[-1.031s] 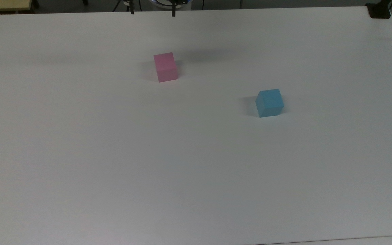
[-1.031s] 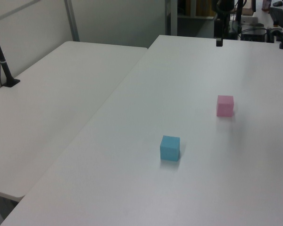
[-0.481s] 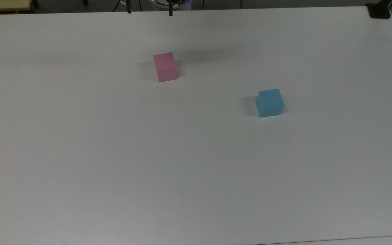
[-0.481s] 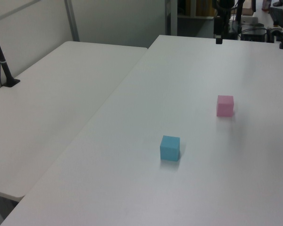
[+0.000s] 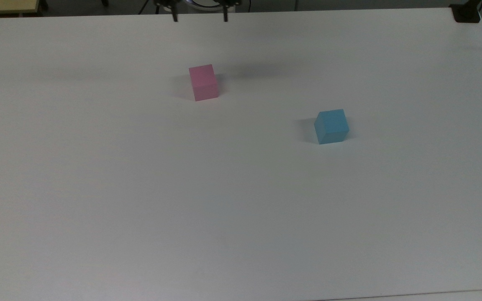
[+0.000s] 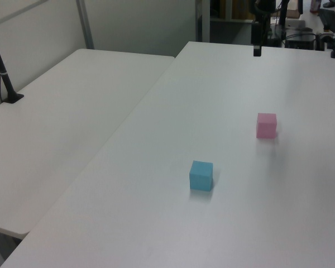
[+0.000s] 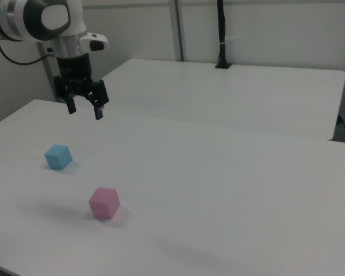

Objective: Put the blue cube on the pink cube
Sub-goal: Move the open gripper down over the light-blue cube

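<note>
The pink cube (image 5: 203,82) (image 6: 266,125) (image 7: 104,202) rests on the white table (image 5: 241,217). Away from it sits the blue cube (image 5: 331,126) (image 6: 201,175) (image 7: 58,156), lower and to the top view's right. My gripper (image 5: 200,19) (image 7: 85,110) hangs open and empty in the air over the table's far edge in the top view, beyond the pink cube. In the right view it hovers above and behind the blue cube, clear of both cubes. In the left view the gripper (image 6: 257,50) shows edge-on at the far end of the table.
A second white table (image 6: 72,111) (image 7: 230,98) adjoins this one. On it stands a black post (image 6: 3,72) (image 7: 221,34). A black clamp (image 5: 467,12) sits at the table's corner at the top view's upper right.
The gripper has shifted a little to the top view's right. Both cubes stay where they were.
</note>
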